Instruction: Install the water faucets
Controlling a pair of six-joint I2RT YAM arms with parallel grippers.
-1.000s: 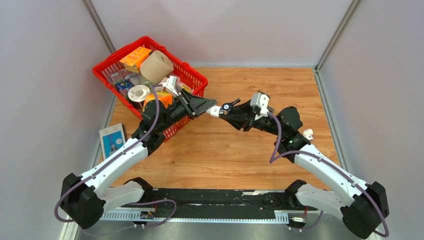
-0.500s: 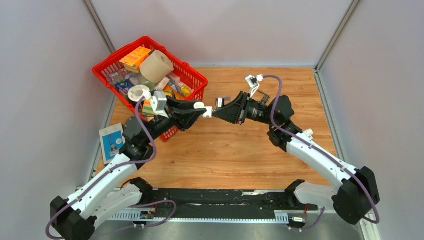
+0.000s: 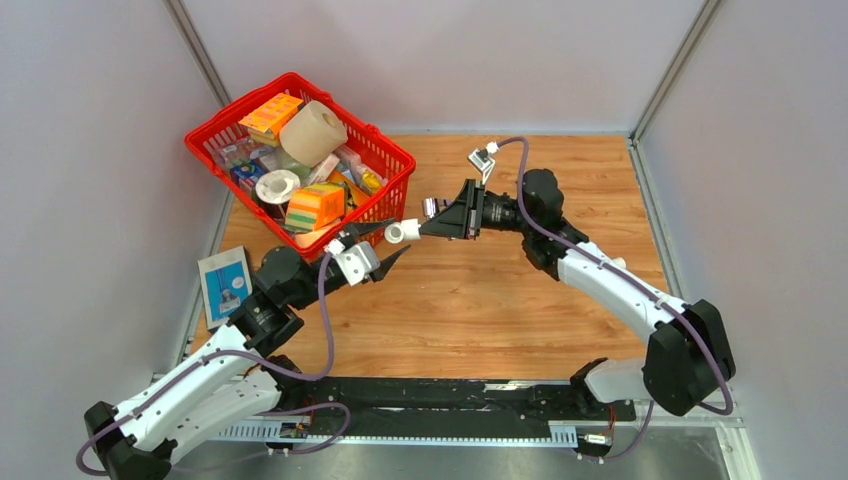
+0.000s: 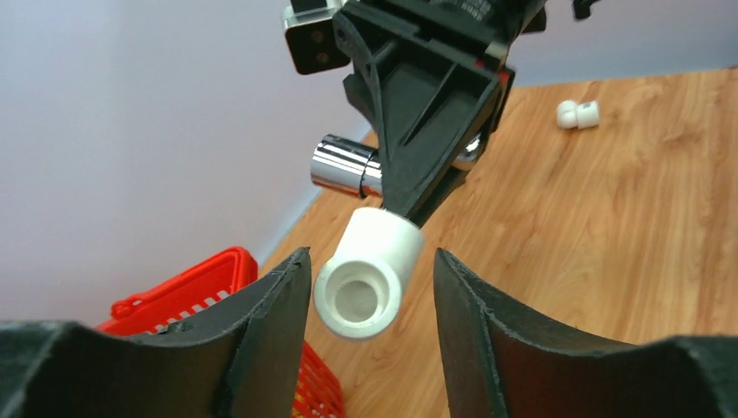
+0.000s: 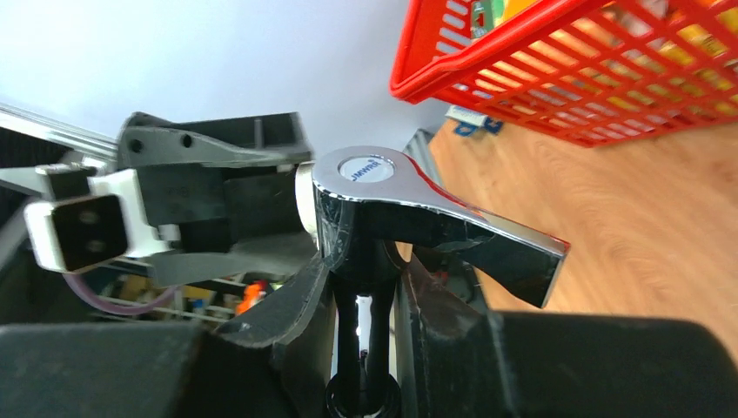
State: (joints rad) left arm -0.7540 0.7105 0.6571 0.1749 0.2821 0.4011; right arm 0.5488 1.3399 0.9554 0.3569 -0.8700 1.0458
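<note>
Now my right tool (image 5: 365, 280) clenches the silver faucet (image 5: 435, 218) just right of the basket (image 3: 395, 158), white fitting (image 4: 367, 272) on its end. My left tool (image 4: 370, 261) straddles that fitting, released. Threading looks unfinished; next I'd close left again.

Bright, even light is cast from above, and only soft, faint shadows are seen on the wooden desk (image 3: 480, 320). Glare is carried by the shiny silver metal faucet (image 5: 435, 218). The black fingers (image 4: 261, 340) of the left tool (image 4: 369, 270) are rendered blurred, unlike the red plastic basket (image 4: 191, 287).
</note>
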